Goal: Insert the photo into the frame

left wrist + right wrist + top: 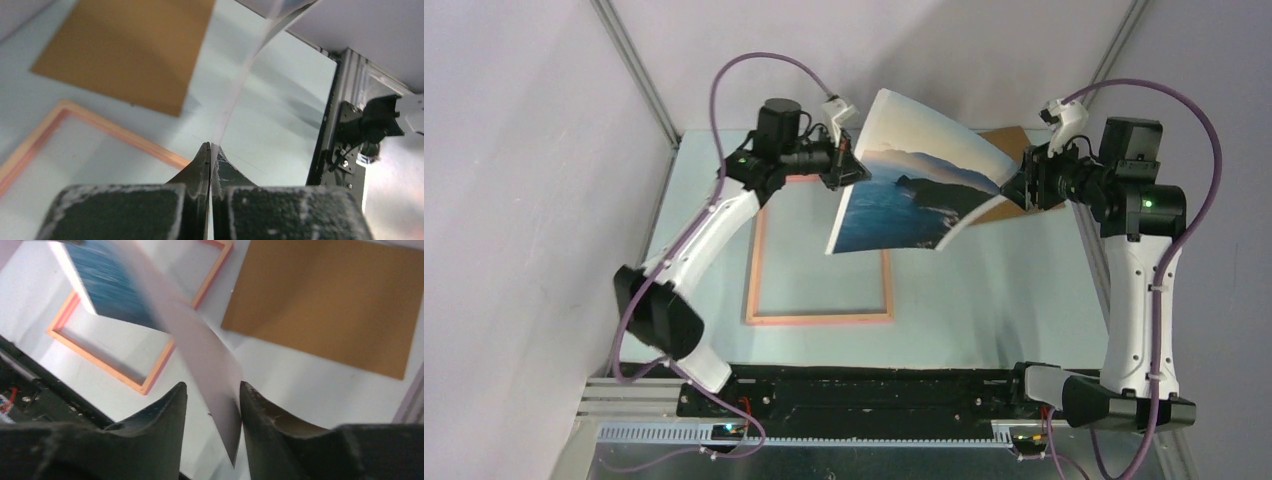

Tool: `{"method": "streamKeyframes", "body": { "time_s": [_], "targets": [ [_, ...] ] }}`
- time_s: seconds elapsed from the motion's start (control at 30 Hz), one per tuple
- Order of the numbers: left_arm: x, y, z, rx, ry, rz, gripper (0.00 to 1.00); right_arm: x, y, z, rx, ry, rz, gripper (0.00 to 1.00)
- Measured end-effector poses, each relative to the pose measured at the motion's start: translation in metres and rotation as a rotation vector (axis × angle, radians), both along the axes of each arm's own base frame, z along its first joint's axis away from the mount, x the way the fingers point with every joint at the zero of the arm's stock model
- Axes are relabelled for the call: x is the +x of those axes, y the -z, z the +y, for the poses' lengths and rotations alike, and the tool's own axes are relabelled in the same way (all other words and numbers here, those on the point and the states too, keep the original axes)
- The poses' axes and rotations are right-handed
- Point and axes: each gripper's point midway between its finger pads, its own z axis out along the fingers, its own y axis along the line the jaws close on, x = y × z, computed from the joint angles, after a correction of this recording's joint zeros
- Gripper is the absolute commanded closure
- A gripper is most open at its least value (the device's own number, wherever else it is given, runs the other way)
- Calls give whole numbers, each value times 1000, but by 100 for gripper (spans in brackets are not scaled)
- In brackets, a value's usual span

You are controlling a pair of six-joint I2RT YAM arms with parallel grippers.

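Observation:
The photo (919, 180), a blue seascape print with a white back, hangs bowed in the air above the table between both arms. My left gripper (856, 165) is shut on its left edge. In the left wrist view the thin white sheet (240, 85) runs straight into the pinched tips (211, 150). My right gripper (1014, 188) stands open at the photo's right corner. That corner (215, 370) sits between the spread fingers (212, 390) and leans on the right one. The pink frame (819, 318) lies flat on the table below, partly hidden by the photo.
A plain brown backing board (1014, 140) lies flat at the back right, behind the photo and close to the right gripper; it also shows as the board (330, 305) beside the frame (160, 365). Enclosure walls close in on both sides. The arms' black mounting bar (874, 395) runs along the near edge.

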Motion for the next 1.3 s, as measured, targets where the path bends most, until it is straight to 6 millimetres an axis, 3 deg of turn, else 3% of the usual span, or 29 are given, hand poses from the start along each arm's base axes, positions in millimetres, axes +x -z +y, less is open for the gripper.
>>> {"method": "streamKeyframes", "body": {
  "time_s": [0.1,0.2,0.3,0.6,0.73,0.83,0.93,1.17,1.3],
  "targets": [
    [-2,-28,24,-2,-111,-61,100,15,3,-2,20,26,9,27],
    [-7,-59,56,6,-233,-139,100,31,8,-3,38,48,20,20],
    [-11,-78,89,52,-357,-216,100,44,13,-3,60,62,34,17],
    [-21,-94,200,345,-805,-382,100,63,28,9,128,68,55,15],
    [-34,-88,227,457,-925,-419,100,65,46,27,148,27,99,15],
    [-37,-65,220,555,-910,-412,100,68,60,41,162,-9,139,16],
    [-29,-33,195,668,-846,-385,100,69,71,51,180,-39,177,16],
    [-11,82,121,926,-606,-242,100,67,102,64,258,-76,263,15],
    [-7,130,92,967,-521,-129,100,68,127,72,359,-85,337,15]
  ]
}}
